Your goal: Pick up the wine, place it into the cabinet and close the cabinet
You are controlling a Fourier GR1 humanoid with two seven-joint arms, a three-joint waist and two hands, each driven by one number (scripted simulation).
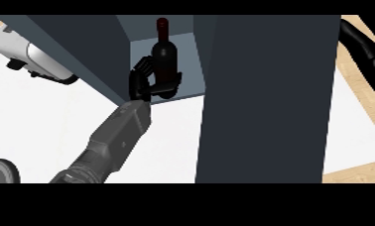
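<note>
**Desk:** What is being shown in the head view?

**Caption:** A wine bottle [164, 51] is being held upright inside the cabinet [154, 36], in the pale open compartment. It is being gripped low on its body by the left hand [147, 82], whose fingers are being curled round the bottle from the left and from in front. The neck is being pointed straight up, so the long axis is being kept vertical, with the hand below and just to the left of the body.

**Desk:** And the other hand?

**Caption:** The right hand is being partly shown at the upper right edge of this view. The left forearm is being seen, entering from the lower left and being angled up into the opening.

**Desk:** What room is being left around the bottle?

**Caption:** The bottle is being flanked by the dark left wall and by the door [267, 96], which is being held open as a broad dark panel at the right, close beside the bottle and hand. The gap on either side is looking narrow. Whether the base is being rested on the cabinet floor cannot be told, since it is being hidden by the fingers. Release is being judged the likely next step, then a withdrawal along the forearm's own line, down and to the left, before the door is swung.
</note>
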